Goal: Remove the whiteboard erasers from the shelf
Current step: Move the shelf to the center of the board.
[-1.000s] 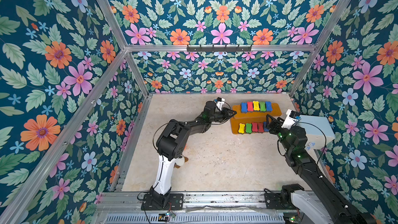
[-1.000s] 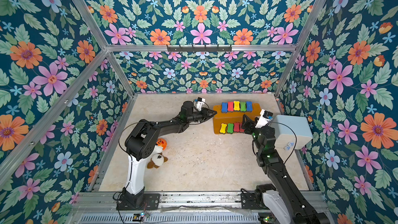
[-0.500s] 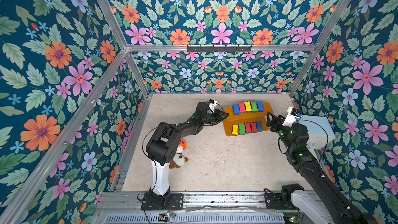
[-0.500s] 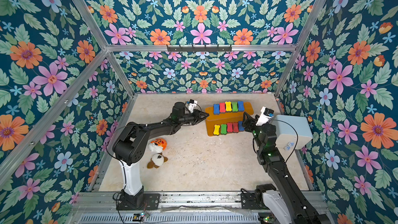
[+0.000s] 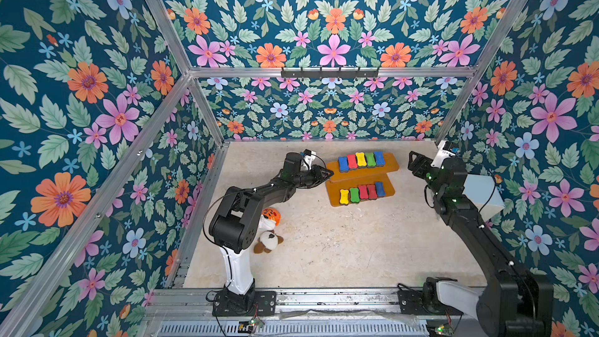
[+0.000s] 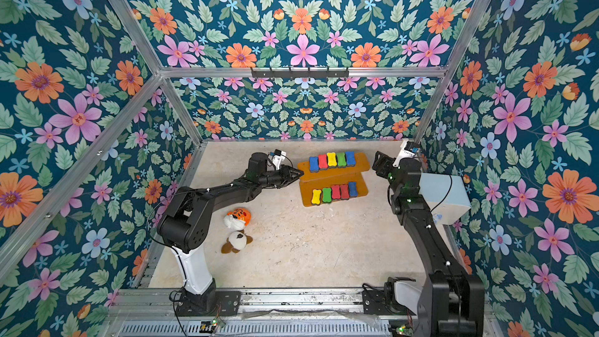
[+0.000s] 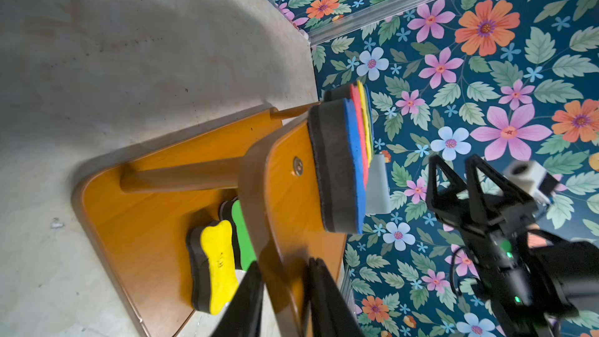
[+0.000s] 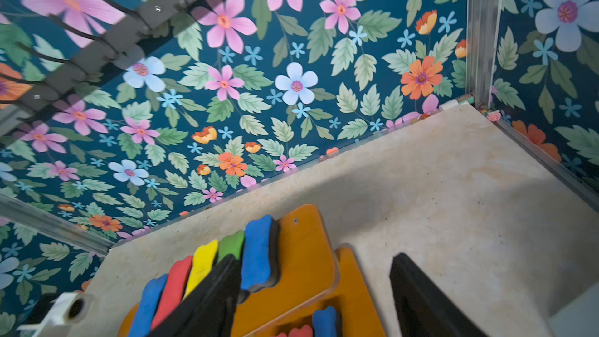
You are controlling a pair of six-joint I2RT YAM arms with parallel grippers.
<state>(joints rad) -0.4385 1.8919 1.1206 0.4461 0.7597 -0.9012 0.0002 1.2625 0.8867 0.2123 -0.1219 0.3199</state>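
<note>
Clasping the left corner of the upper board, the black two-fingered left gripper reaches in from left of centre in both top views. In the left wrist view this gripper has narrow jaws, one on each face of the board's rim and close against it.

The board belongs to the orange-brown two-tier stepped shelf of glossy rounded boards. It stands on the beige marbled tabletop, just right of the frame's centre.

All ten small bone-shaped foam whiteboard erasers, each with a dark felt underside, lie on the shelf. The upper tier carries five side by side, running blue, red, yellow, green and blue from left to right. The lower tier carries yellow, green, red, red and blue, packed just as closely.

The black right gripper sits right of the shelf, near its upper tier but apart from it. In the right wrist view its fingers stand wide apart, with only the shelf's end, the erasers there and bare tabletop between them; they hold nothing.

A pale blue box sits at the right edge, partly behind the right arm. An orange tiger-striped plush toy and a brown-and-white plush dog lie lower left, beside the left arm and well apart from the shelf.
</note>
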